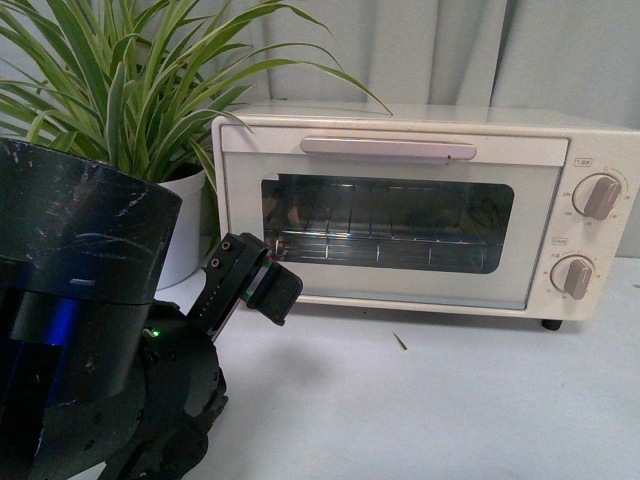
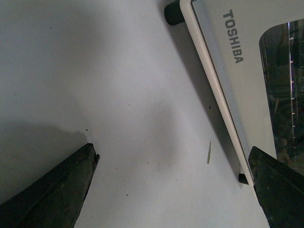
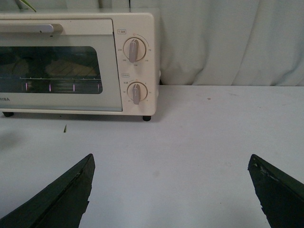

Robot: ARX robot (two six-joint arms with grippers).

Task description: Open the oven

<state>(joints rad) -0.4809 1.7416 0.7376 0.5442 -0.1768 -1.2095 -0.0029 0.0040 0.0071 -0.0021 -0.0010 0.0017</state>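
**Position of the unit.** The oven [image 1: 420, 210] stands at the back of the pale table [image 1: 450, 400], just in front of the curtain [image 1: 450, 50]. A potted plant [image 1: 130, 90] is beside its left end. The door faces the robot and is fully shut.

**Appearance.** The casing is cream-white and boxy. A long pale bar handle [image 1: 388, 147] runs along the top edge of the door, which suggests a hinge at the bottom and a downward pull. Below the handle, the glass window [image 1: 388, 225] shows the wire rack [image 1: 380, 240] inside. Two round knobs [image 1: 600, 196] sit one above the other on the right panel.

**Left gripper.** The left gripper [image 1: 262, 285] hangs low, near the door's lower-left corner and not touching it. Its fingers are spread wide and hold nothing. It is below the handle, so it probably has to rise before any grasp.

**Right gripper.** The right gripper [image 3: 172, 161] is out of the front view. Its wrist camera shows its fingers spread wide and empty, well apart from the oven and facing the knob end. This placement appears to leave the door area to the left arm.
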